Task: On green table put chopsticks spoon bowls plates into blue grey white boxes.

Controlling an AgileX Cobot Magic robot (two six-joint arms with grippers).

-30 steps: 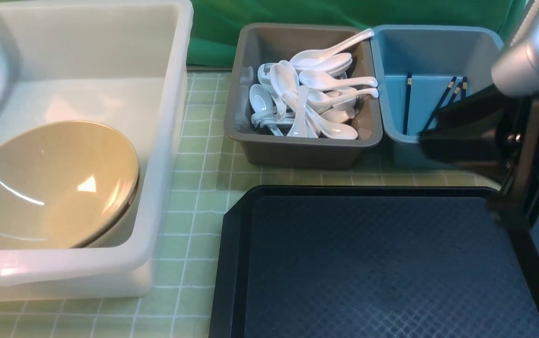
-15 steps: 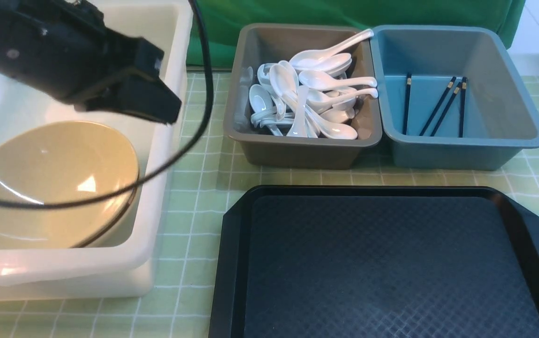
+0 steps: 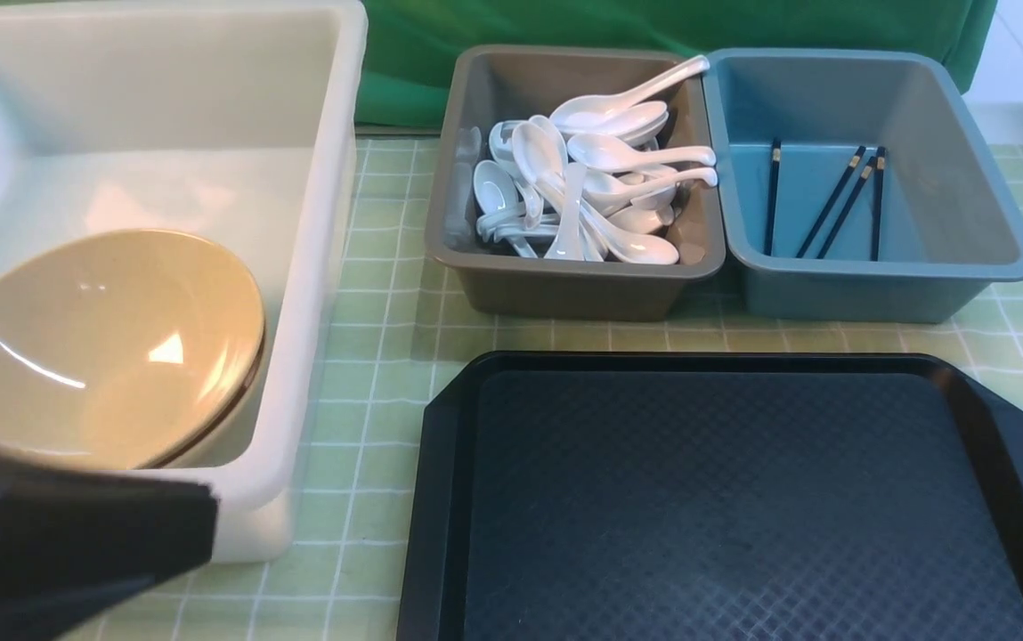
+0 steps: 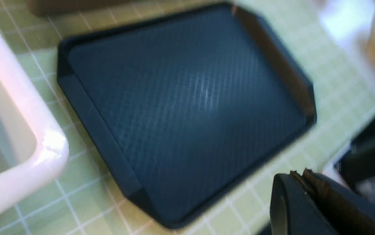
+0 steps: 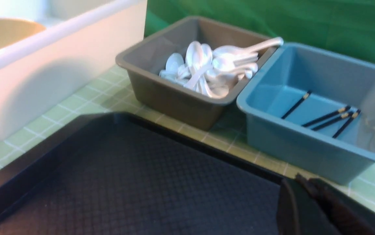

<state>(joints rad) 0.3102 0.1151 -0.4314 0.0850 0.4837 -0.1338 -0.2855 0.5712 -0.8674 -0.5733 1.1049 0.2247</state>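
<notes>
Chopsticks (image 3: 840, 203): we see four lying in the blue box (image 3: 992, 240), at 1 o'clock.
Spoons (image 3: 596, 182): heaped in the grey box (image 3: 564, 289), touching the blue one, at 12.
Bowl (image 3: 97, 347): tan, tilted inside the white box (image 3: 315, 267), at 9.
Tray (image 3: 444, 463): black, bare, on the tabletop (image 3: 377, 356) near us.
Left tool (image 4: 300, 191): jaws pressed together, nothing held.
Right tool (image 5: 304, 192): jaws almost shut.
</notes>
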